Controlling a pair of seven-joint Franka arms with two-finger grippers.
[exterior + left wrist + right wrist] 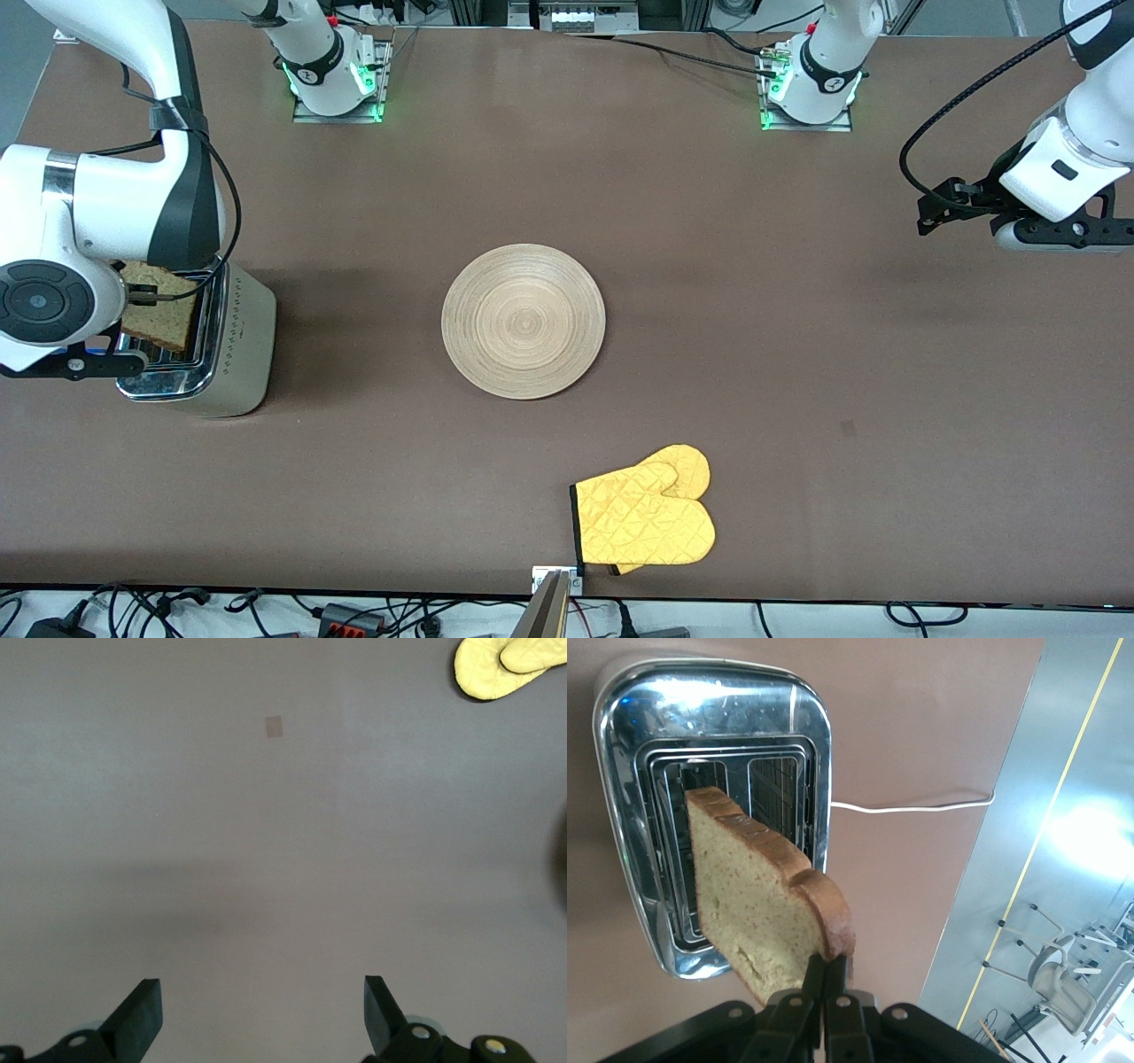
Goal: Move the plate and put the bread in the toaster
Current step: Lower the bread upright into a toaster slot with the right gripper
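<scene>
The right gripper (826, 979) is clamped on the bread (757, 904), holding it on edge over the toaster (235, 341), its lower end at a slot. The toaster stands at the right arm's end of the tabletop (797, 310). The plate (523, 321) lies mid-tabletop, a yellow mitt (645, 518) nearer the camera. The left gripper (261, 1019) waits over bare tabletop, fingers apart.

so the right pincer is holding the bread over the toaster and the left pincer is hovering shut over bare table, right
Not quite: the left pincer is open, not shut. The left wrist view shows its fingers spread wide apart with only bare table between them. The rest holds: the right pincer is clamped on the bread, holding it over the toaster.
</scene>
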